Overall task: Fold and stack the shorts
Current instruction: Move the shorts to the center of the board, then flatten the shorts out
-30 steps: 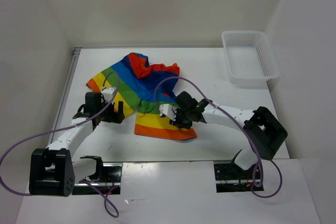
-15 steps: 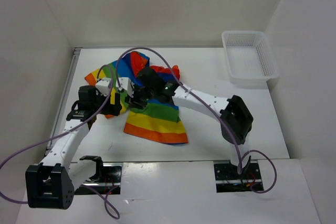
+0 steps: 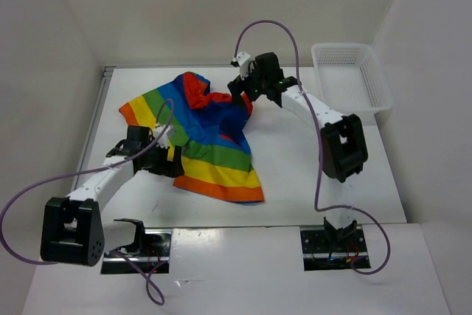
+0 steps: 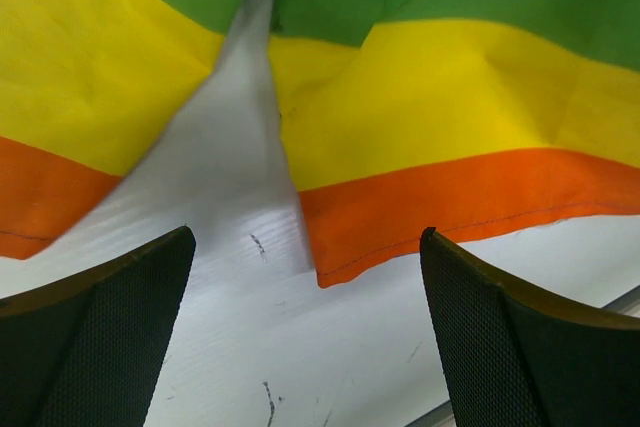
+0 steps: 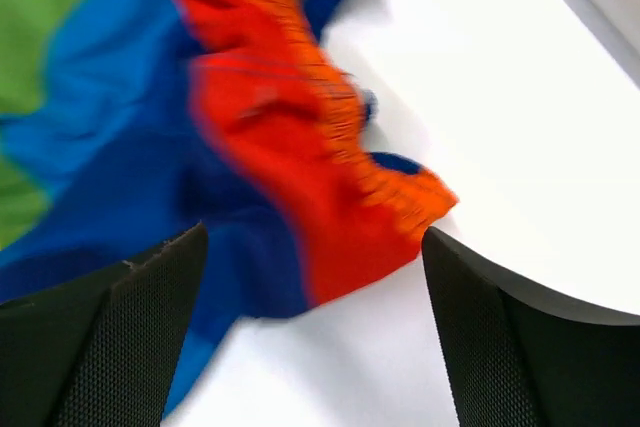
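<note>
- the soft rainbow-striped cloth shorts [image 3: 214, 142] are lying rumpled on the white table [image 3: 310, 175], left of centre, with the red-orange waistband [image 5: 300, 117] at the far end and the orange hems nearer the arms
- left gripper [image 4: 308, 242]: fingers spread wide, nothing in them, low over the gap between the two leg hems
- right gripper [image 5: 312, 237]: spread and empty too, right over the waistband end
- white plastic mesh basket [image 3: 350, 82] sits far right, well apart from the shorts
</note>
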